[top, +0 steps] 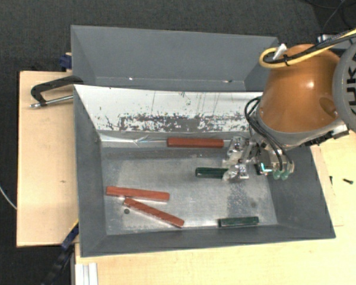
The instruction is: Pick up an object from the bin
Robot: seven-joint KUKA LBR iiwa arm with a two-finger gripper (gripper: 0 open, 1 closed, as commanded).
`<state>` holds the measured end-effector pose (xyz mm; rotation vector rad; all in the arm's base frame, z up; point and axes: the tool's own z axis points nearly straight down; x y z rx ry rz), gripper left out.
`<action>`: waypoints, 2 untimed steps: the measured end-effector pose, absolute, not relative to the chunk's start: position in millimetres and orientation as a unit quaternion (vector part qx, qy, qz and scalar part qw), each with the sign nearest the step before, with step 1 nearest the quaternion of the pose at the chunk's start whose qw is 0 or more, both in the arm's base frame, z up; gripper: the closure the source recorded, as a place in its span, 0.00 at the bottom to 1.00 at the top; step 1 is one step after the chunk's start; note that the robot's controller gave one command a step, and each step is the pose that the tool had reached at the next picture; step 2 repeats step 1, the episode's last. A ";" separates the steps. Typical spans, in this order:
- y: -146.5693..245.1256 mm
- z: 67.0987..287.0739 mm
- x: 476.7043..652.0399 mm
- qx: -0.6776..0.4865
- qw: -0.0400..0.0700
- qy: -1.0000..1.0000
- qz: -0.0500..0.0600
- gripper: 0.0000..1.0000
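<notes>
Gripper (238, 168) low in the grey metal bin (88, 177), at the right-hand end of the dark green stick (210, 172), touching it or just beside it; spread or closed, impossible to tell from this angle. Judging by that position, probably settling onto this stick for a grasp. Best done by centring across the stick's narrow width, a little inward from its tip, lowering straight down, then closing firmly and lifting vertically. Worth watching for tilt on the lift, given a hold near one end and the likely droop of the far end. Little risk of crowding: one red-brown stick (196, 142) just behind the green one, a second dark green stick (238, 221) well in front of it, two more red-brown sticks (136, 193) close together, well off to its left.
</notes>
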<state>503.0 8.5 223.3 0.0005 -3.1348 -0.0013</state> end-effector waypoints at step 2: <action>8.4 226.7 504.6 0.000 -0.001 -1.000 -0.001 1.00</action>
